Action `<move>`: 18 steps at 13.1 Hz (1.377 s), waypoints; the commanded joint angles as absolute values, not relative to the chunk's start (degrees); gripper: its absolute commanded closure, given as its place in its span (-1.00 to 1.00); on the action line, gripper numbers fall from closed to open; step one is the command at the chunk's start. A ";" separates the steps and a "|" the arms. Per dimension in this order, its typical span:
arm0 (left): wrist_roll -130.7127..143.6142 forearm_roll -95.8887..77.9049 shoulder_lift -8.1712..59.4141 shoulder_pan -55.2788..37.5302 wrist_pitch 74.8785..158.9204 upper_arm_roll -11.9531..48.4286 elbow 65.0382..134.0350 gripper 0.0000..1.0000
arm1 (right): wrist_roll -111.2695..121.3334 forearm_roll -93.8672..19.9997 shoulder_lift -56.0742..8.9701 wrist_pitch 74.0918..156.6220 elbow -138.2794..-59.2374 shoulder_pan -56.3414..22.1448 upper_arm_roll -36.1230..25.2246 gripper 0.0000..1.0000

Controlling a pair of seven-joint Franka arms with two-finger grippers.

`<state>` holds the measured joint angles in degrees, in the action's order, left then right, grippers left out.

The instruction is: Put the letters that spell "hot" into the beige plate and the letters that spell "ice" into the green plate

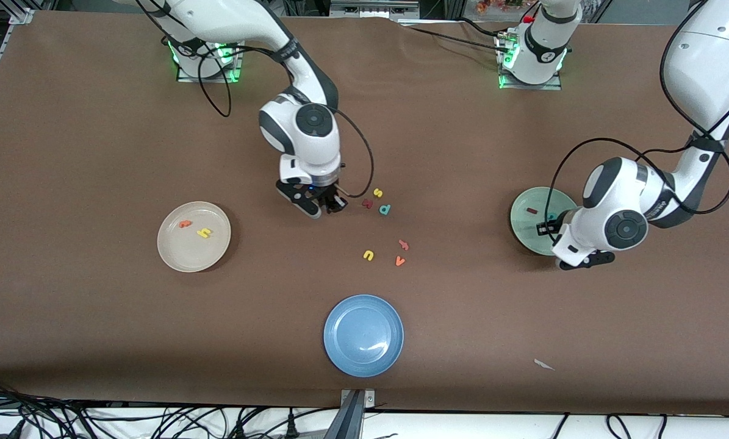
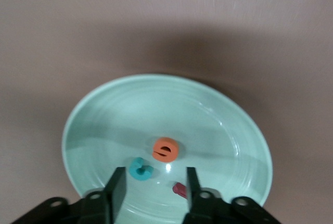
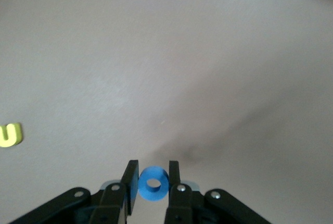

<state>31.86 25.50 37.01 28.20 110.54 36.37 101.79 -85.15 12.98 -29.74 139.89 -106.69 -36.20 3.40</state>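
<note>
Right gripper over mid-table, just beside the loose letter cluster. Jaws clamped on the blue "o", ring held upright between the pads, hole facing the wrist camera. Table bare below it; yellow "u" off to one side.

Beige plate sits toward the right arm's end of the table, well apart from the gripper. It holds the orange "t" and yellow "h". Judgement: the "o" is the last of "hot"; the carry runs sideways toward that plate, and the right arm is plainly the nearer one.

Left gripper hangs over the green plate, jaws apart, nothing between them. In the plate: orange "e", teal "c", dark red "i". "Ice" looks complete.

Left on the table: teal letter, chunky red letter, yellow "s", orange "v". Blue plate nearest the camera.
</note>
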 commanded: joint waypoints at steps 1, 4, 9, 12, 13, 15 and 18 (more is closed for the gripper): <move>31.03 24.87 35.51 28.30 102.51 38.14 96.18 -0.75 | -75.79 13.27 -21.64 139.57 -115.38 -30.78 5.54 0.91; 28.32 24.96 35.51 26.64 91.97 39.29 89.32 -0.97 | -62.29 13.19 -17.33 132.39 -117.50 -26.21 5.54 0.91; 20.67 22.16 35.16 21.80 77.54 38.32 75.52 -0.99 | -37.67 13.10 -12.39 126.04 -119.62 -15.32 5.54 0.90; 13.30 12.61 29.38 14.71 75.23 24.76 72.60 -0.99 | -25.44 12.83 -12.65 125.68 -119.53 -9.77 5.10 0.85; 10.23 7.78 27.35 12.42 75.50 18.96 72.86 -0.99 | -22.53 12.75 -12.92 126.03 -119.53 -8.54 4.84 0.80; 6.95 3.26 24.18 7.85 76.98 11.45 74.96 -0.99 | -19.87 12.66 -13.53 126.30 -119.36 -7.74 3.87 0.52; 6.94 3.08 17.33 5.45 86.98 8.71 86.36 -0.99 | -19.34 12.66 -13.88 126.30 -119.09 -7.56 3.60 -0.27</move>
<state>8.17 4.42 23.36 7.49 80.86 11.44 76.79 -20.54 12.97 -14.14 126.01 -118.56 -7.74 3.39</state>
